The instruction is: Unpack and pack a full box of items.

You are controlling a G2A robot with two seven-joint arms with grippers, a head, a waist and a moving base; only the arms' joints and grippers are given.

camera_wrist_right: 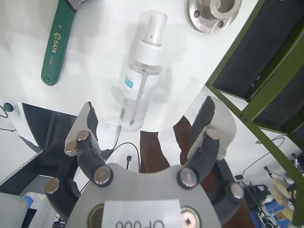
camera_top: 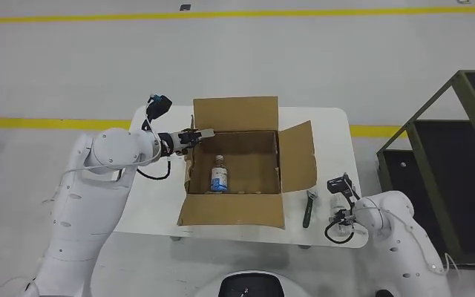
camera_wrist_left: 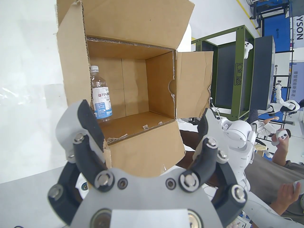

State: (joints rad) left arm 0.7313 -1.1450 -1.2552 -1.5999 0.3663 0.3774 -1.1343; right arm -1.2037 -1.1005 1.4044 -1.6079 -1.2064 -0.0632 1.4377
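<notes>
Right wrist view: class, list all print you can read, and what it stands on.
"6"" on the wrench handle.
"SATA" on the same handle.
"47249" on the same handle.
Label on the spray bottle: too small to read.
The sticker on the right gripper: cut off, unreadable.

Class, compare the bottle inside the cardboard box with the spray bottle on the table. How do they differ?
The boxed bottle is in the box; the spray bottle lies on the table. The boxed bottle has a short cap; the spray bottle a tall pump head. Both are clear.
</notes>
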